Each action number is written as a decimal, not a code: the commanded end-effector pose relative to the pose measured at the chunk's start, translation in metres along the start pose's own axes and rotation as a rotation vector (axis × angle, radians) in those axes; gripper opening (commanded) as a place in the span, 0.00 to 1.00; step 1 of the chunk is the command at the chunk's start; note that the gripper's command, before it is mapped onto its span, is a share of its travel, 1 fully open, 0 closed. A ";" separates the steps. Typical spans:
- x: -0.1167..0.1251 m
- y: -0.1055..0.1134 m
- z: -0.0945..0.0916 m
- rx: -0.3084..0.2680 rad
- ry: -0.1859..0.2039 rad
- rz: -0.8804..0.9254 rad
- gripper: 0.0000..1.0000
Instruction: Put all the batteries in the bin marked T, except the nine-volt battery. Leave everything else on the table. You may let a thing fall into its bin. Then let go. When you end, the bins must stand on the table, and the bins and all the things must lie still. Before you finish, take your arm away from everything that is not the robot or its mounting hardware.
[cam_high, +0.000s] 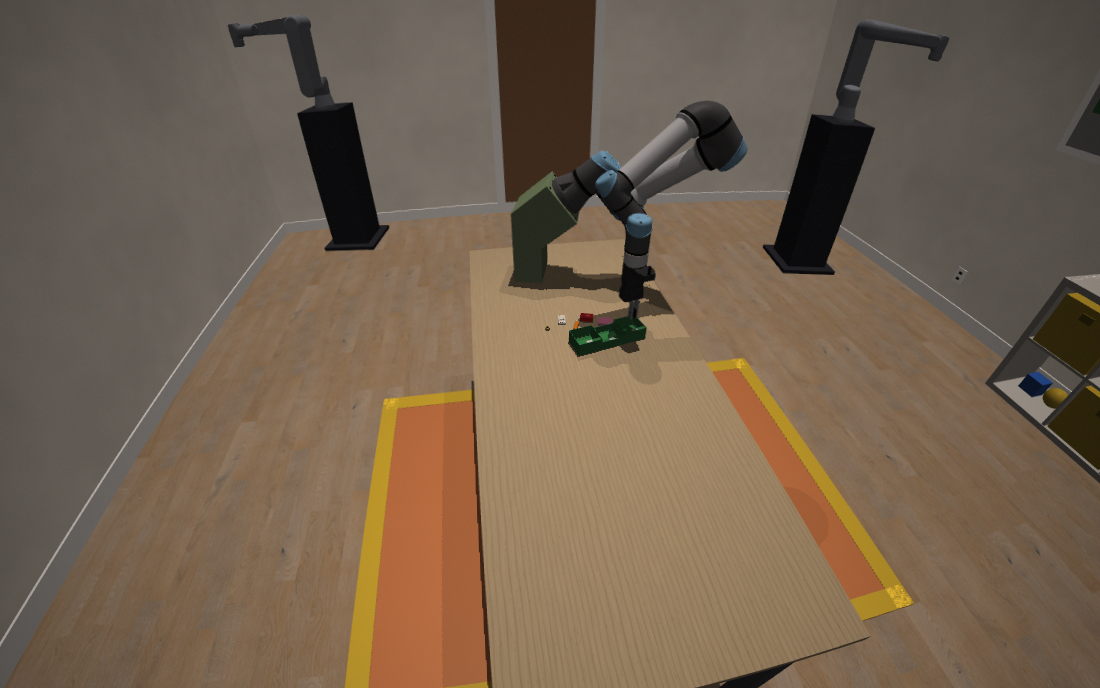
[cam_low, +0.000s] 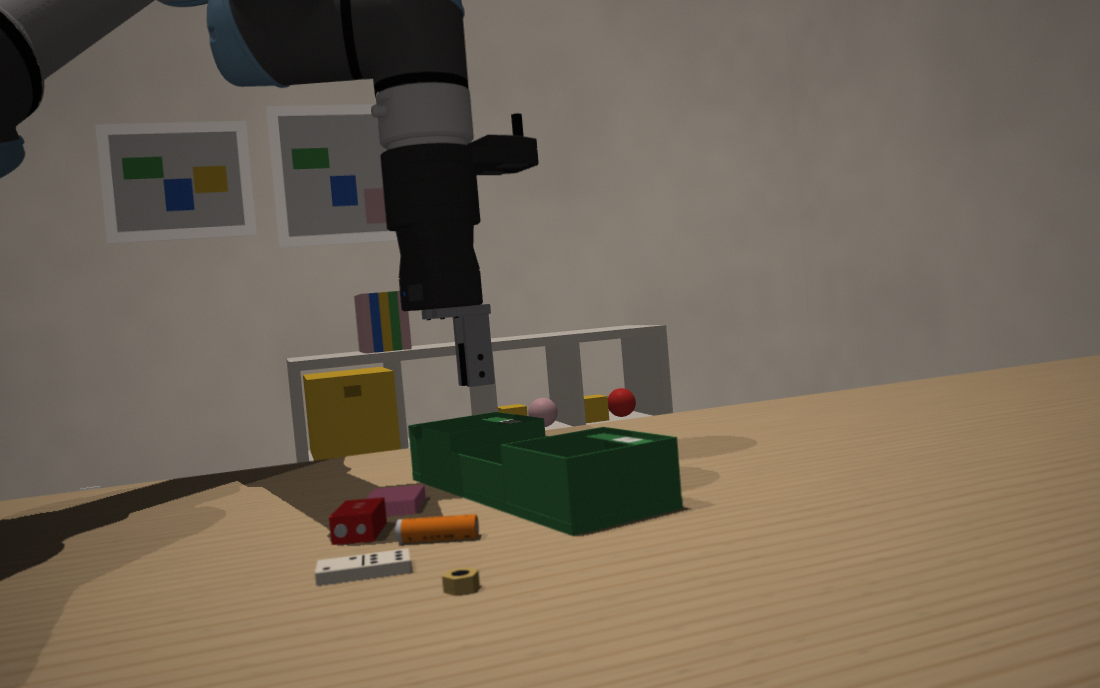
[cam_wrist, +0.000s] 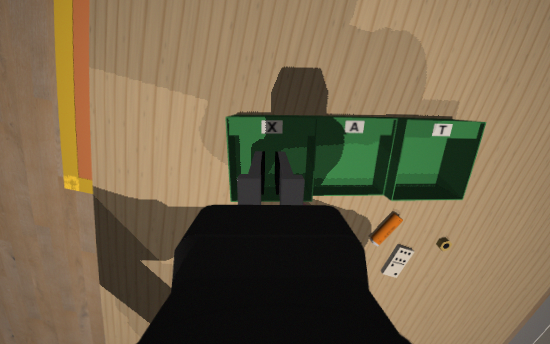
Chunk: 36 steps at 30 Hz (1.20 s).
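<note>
Three joined green bins marked X (cam_wrist: 270, 157), A (cam_wrist: 352, 157) and T (cam_wrist: 435, 160) stand in a row on the table. My gripper (cam_wrist: 269, 164) hangs above bin X with its fingers close together and nothing between them; it also shows in the exterior view (cam_low: 480, 397). An orange cylindrical battery (cam_wrist: 386, 228) lies on the table beside bin T, also seen in the exterior view (cam_low: 438, 528). A red nine-volt battery (cam_low: 356, 520) lies next to it. All three bins look empty in the wrist view.
A white domino (cam_low: 363, 565), a brass nut (cam_low: 459, 580) and a pink block (cam_low: 397, 498) lie near the batteries. The arm's green base (cam_high: 535, 231) stands at the far end of the table.
</note>
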<state>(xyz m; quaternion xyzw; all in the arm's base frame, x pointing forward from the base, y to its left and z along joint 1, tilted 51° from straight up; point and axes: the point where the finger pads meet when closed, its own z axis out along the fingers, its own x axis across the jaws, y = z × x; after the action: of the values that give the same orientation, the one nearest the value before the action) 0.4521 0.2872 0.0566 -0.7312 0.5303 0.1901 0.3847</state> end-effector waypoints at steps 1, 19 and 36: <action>-0.001 0.000 0.002 0.001 0.001 0.001 0.31; -0.001 0.000 0.042 0.001 0.001 0.001 0.31; -0.001 0.000 0.059 0.001 0.001 0.001 0.31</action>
<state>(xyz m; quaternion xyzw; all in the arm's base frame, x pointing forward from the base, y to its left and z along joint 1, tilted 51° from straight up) 0.4592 0.3329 0.0198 -0.7310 0.5309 0.1905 0.3842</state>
